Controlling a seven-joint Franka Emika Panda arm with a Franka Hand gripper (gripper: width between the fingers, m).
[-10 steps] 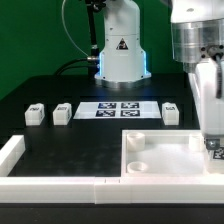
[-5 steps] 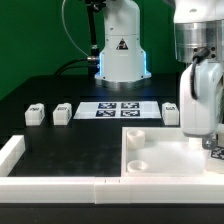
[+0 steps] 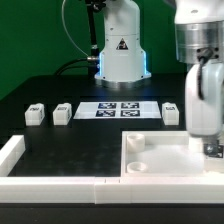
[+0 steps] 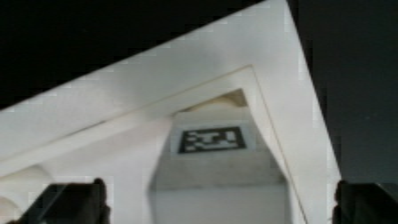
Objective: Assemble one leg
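The gripper (image 3: 208, 148) hangs low over the front right corner of the large white tray-like panel (image 3: 165, 165). In the wrist view a white leg (image 4: 214, 165) with a black-and-white tag stands in the panel's corner (image 4: 107, 120), between the open gripper (image 4: 217, 205). Its dark fingertips (image 4: 71, 203) stand well apart from the leg on both sides. In the exterior view this leg is mostly hidden behind the hand. Three more legs stand on the black table: two at the exterior view's left (image 3: 35, 114) (image 3: 62, 113) and one at the right (image 3: 170, 113).
The marker board (image 3: 119, 110) lies between the legs at the back. A long white border rail (image 3: 60, 184) runs along the front, with a short upturned end (image 3: 10, 153) at the left. The robot base (image 3: 120, 55) stands behind.
The gripper has barely moved, staying low over the panel's right corner. The legs on the table have not moved.
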